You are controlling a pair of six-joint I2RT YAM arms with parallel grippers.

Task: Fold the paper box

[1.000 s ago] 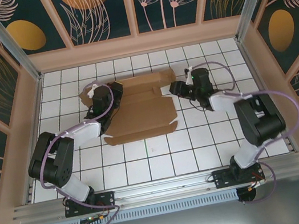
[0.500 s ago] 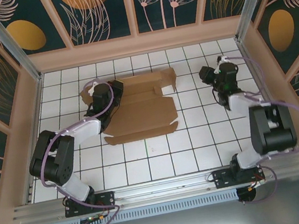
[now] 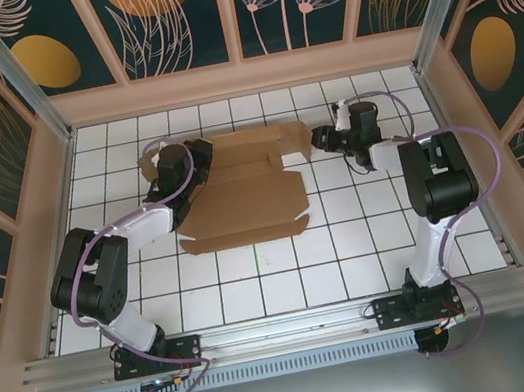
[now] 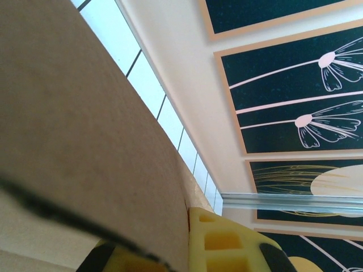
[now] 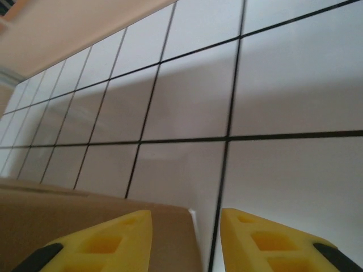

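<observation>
The paper box [image 3: 242,199] is a brown die-cut sheet lying mostly flat mid-table, with its right flap raised near the back. My left gripper [image 3: 198,155] is at the sheet's back left part. In the left wrist view a cardboard panel [image 4: 68,113] runs between the yellow fingers [image 4: 227,243], which are shut on it. My right gripper [image 3: 318,138] sits just right of the raised flap. In the right wrist view its fingers [image 5: 272,243] are open, with the flap's corner [image 5: 170,238] lying between them, touching neither.
White tiled floor [image 3: 371,238] surrounds the sheet, with free room in front and to the right. Beige-framed dark teal back and side walls with metal posts [image 3: 16,67] enclose the table. Purple cables loop over both arms.
The right gripper left the right flap, swung out to the right, and has come back to the flap's right edge, further back. The left gripper stayed on the sheet, shifting slightly back.
</observation>
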